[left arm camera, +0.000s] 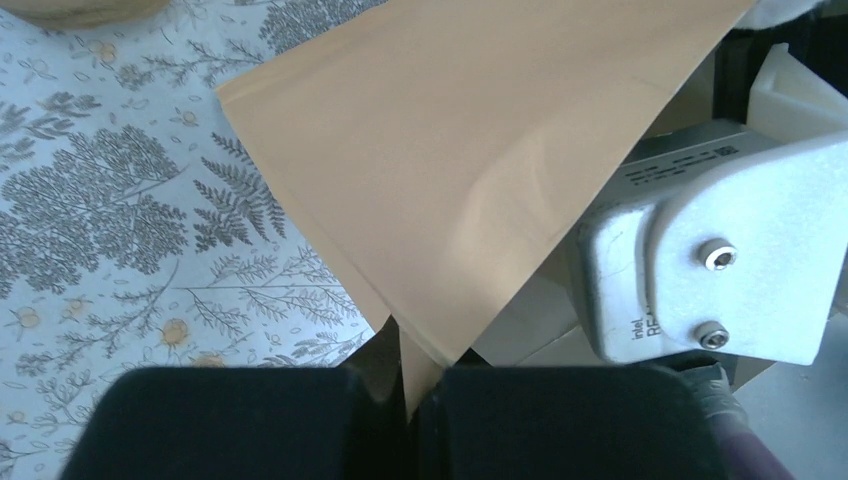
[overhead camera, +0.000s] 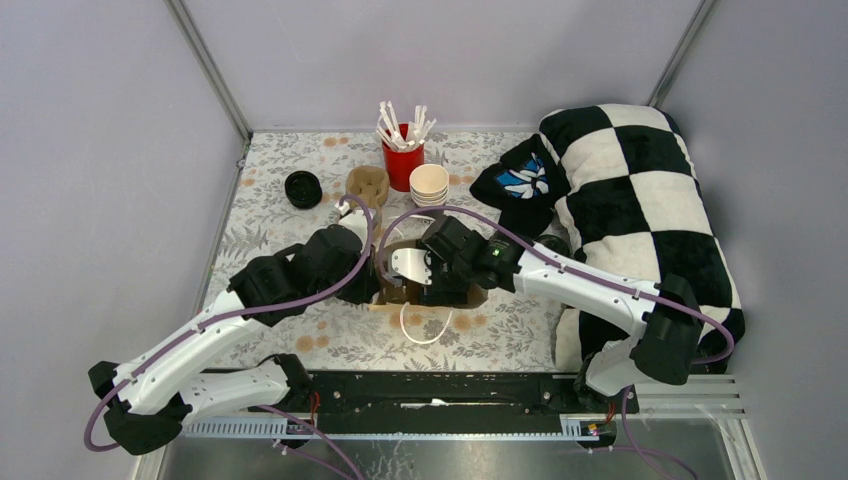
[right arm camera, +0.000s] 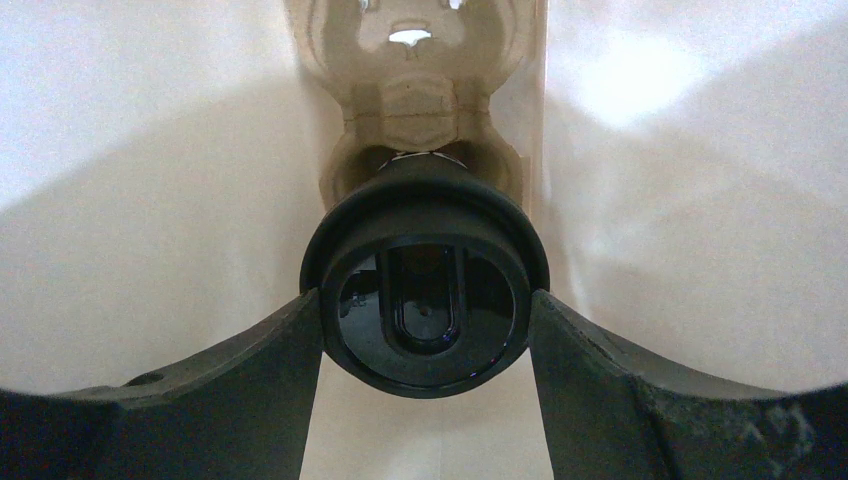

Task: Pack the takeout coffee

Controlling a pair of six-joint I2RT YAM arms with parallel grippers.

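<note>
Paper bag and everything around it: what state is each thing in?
Paper bag: open, edge pinched.
Left gripper: shut on the bag's edge.
Takeout cup: lidded, inside the bag, gripped at its lid.
Right gripper: closed around that cup.
Red cup: upright, holding white sticks.
Cream cups: stacked, lidless.

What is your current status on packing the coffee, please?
Left gripper shut on paper bag edge. Right gripper clamped on black-lidded cup inside bag, at pulp carrier. Nothing seen in the way.
</note>
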